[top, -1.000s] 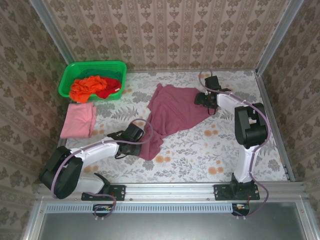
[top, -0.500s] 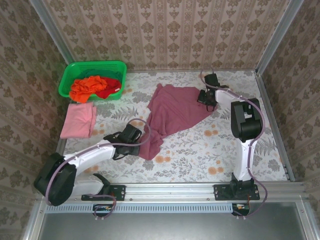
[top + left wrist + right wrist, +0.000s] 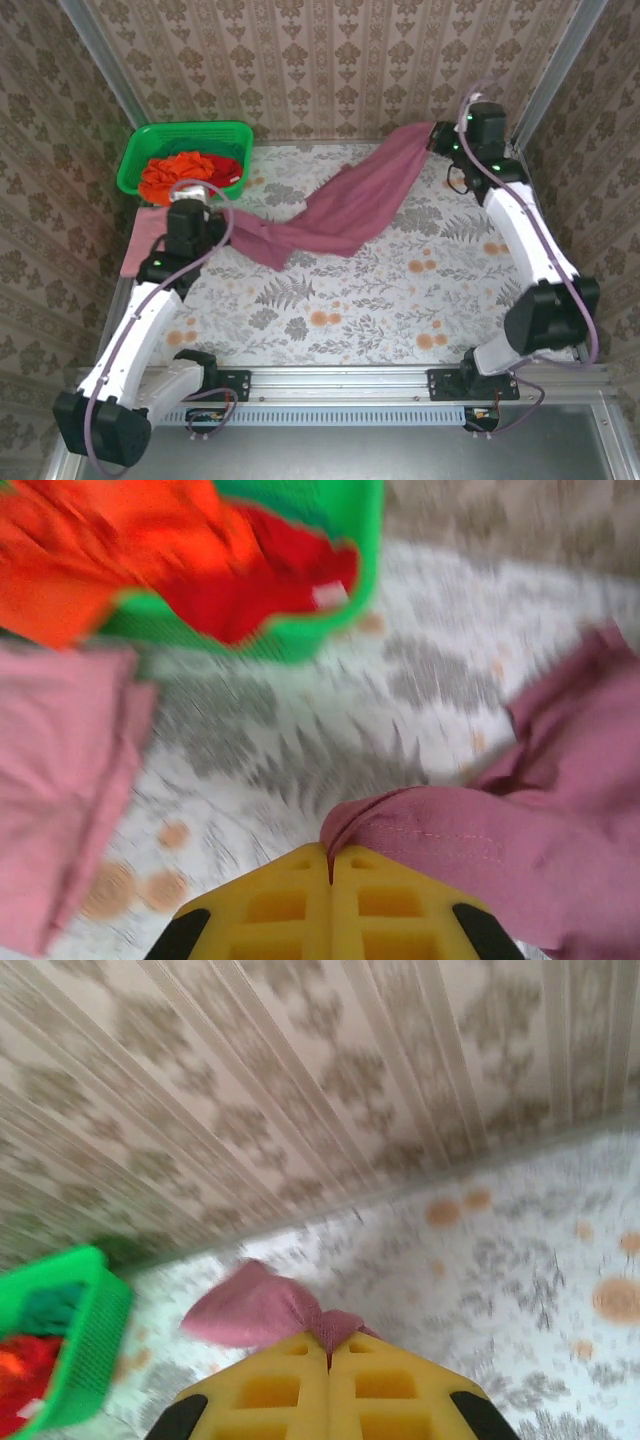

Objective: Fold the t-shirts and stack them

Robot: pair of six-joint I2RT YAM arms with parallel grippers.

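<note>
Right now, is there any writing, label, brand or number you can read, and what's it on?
No text can be read.
White tag on the red t-shirt in the green basket: too blurred to read.
Maroon t-shirt and pink t-shirt: no print visible.

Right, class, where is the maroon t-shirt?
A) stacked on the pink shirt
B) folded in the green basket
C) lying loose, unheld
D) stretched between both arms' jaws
D: the maroon t-shirt spans from the left jaws to the right jaws, each pair shut on one end.
</note>
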